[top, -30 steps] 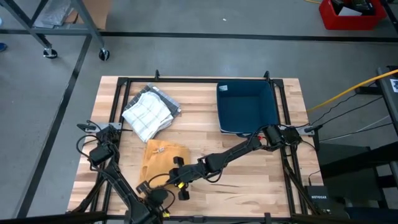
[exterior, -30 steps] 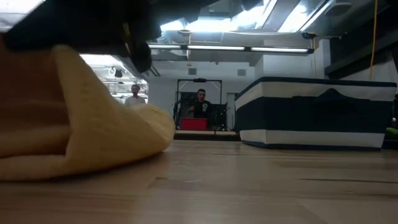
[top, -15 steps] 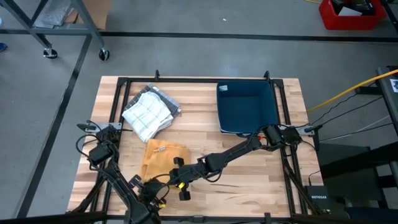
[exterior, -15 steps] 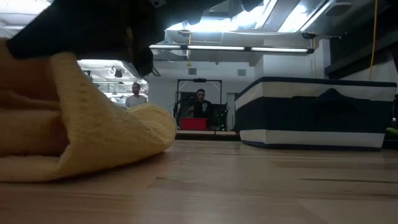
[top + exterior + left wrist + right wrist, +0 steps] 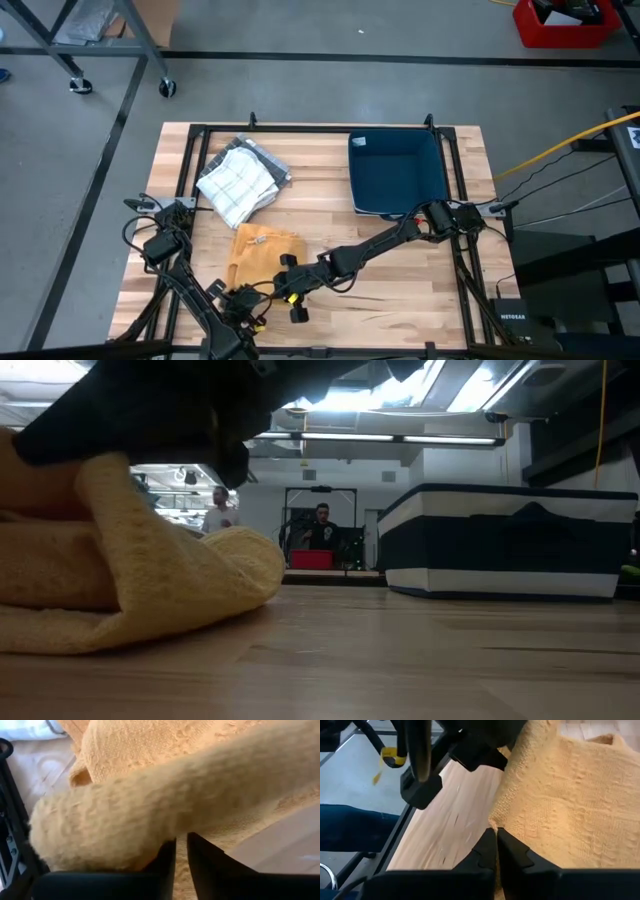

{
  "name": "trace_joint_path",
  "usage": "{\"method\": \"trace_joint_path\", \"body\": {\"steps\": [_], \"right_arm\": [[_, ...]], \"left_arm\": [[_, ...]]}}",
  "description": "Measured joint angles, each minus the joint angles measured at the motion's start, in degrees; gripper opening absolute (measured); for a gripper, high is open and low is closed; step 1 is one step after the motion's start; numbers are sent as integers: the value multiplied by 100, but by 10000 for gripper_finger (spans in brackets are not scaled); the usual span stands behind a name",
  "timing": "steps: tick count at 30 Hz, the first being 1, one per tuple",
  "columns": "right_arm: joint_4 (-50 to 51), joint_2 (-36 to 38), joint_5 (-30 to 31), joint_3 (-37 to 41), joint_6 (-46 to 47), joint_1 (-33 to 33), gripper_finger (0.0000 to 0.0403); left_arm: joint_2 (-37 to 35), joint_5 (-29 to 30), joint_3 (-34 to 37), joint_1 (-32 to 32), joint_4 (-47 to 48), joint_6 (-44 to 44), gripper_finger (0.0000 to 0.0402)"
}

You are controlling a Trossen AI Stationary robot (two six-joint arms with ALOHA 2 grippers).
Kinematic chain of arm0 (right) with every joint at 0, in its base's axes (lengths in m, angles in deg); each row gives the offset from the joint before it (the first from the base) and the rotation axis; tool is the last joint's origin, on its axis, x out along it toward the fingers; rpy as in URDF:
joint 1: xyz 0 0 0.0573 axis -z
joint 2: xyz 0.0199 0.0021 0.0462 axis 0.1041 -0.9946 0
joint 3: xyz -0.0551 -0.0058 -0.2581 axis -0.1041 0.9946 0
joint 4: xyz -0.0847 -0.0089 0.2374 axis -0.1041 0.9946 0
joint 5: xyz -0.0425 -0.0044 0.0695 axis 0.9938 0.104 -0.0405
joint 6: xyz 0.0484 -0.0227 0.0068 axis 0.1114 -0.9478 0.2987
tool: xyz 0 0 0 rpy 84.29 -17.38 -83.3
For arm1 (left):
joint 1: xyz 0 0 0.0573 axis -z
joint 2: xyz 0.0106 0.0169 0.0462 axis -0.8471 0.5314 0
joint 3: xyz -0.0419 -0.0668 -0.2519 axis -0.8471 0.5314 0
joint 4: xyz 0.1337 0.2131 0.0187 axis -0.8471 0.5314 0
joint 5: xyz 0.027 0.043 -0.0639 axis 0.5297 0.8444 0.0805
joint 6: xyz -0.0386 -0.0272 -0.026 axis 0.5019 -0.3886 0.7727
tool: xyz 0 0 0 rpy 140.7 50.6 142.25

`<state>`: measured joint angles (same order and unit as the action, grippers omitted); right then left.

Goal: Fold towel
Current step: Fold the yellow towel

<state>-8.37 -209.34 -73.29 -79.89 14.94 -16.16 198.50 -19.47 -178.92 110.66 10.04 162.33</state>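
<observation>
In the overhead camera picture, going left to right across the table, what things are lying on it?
White checked cloth bundle → yellow terry towel with both grippers at its near edge → dark blue rectangular bin.

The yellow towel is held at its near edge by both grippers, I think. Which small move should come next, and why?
Probably carry the lifted edge on toward the far edge. The right gripper is shut on the yellow towel, and the left gripper, its fingers a little apart, has towel at its tips. In the low view the fold arches but is not laid flat.
</observation>
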Motion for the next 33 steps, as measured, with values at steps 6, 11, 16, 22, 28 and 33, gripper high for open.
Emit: {"method": "trace_joint_path", "body": {"steps": [6, 11, 16, 22, 28, 33], "right_arm": [[37, 0, -149, 1, 7, 2, 62], [35, 0, -103, 1, 295, 2, 148], [32, 0, -42, 1, 339, 2, 207], [16, 0, -42, 1, 350, 2, 222], [-206, 0, -33, 1, 350, 2, 222], [-495, 0, -26, 1, 350, 2, 223]], "left_arm": [[0, -86, 0, -5, 150, 290, 117], [0, -570, -1, -4, 440, 731, 161], [0, -689, 4, 48, 415, 1128, 162], [-9, -693, 4, 77, 415, 1635, 144], [-47, -690, -165, 205, 408, 2188, 127], [-241, -685, -478, 332, 309, 2209, 110]]}}
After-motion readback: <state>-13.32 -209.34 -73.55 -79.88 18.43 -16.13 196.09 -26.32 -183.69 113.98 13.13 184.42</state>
